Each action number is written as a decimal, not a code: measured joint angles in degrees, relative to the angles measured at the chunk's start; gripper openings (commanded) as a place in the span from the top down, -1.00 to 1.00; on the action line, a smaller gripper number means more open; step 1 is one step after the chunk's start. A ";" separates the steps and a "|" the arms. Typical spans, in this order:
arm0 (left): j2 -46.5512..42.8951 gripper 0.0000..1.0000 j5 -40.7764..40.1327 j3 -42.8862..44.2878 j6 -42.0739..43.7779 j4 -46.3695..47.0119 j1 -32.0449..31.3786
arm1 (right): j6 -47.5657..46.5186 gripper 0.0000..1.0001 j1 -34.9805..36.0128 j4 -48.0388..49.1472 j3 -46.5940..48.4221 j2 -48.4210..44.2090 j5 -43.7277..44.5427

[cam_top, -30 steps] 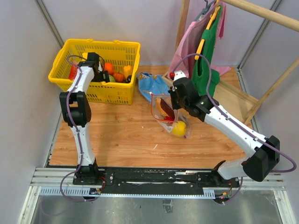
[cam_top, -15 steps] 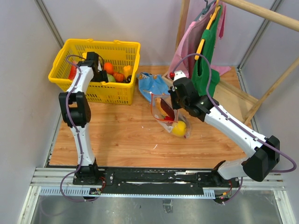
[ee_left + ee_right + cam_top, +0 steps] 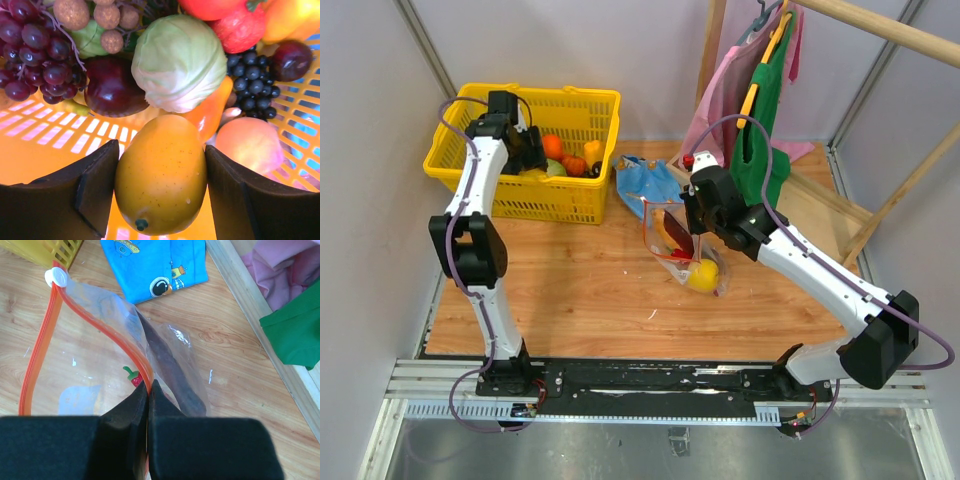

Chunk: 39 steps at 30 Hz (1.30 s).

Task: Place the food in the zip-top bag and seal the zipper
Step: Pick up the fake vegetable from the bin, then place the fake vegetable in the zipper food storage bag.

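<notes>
My left gripper (image 3: 527,152) is inside the yellow basket, shut on the yellow-orange mango (image 3: 161,175), which sits between both pads well above the basket floor. The orange-pink peach (image 3: 250,145) lies right beside it. My right gripper (image 3: 696,238) is shut on the red-orange zipper (image 3: 90,322) and holds the mouth of the clear zip-top bag (image 3: 665,258) up off the table. The mouth gapes open. Inside the bag are the yellow lemon (image 3: 703,275) and the dark red slice (image 3: 172,370). The jaws (image 3: 149,385) pinch one strip of the zipper.
The yellow mesh basket (image 3: 575,100) at the back left holds grapes (image 3: 35,50), a pale cabbage (image 3: 177,60) and other toy produce. A blue pouch (image 3: 640,180) lies behind the bag. Clothes hang on a wooden rack (image 3: 770,80) at the back right.
My left arm has swung its elbow left and risen inside the basket. The right arm and the bag have not moved.
</notes>
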 measured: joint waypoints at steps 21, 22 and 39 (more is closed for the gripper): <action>-16.44 0.50 -0.02 -2.91 -1.25 8.11 -5.44 | 0.02 0.99 0.00 0.09 0.00 -0.07 0.04; -17.07 0.50 -0.04 -3.37 -1.25 8.61 -6.60 | 0.02 0.99 0.00 0.09 0.00 -0.09 0.04; -31.58 0.50 0.44 -17.22 -2.60 14.58 -25.75 | 0.55 0.99 0.00 0.09 -0.11 -0.59 -0.02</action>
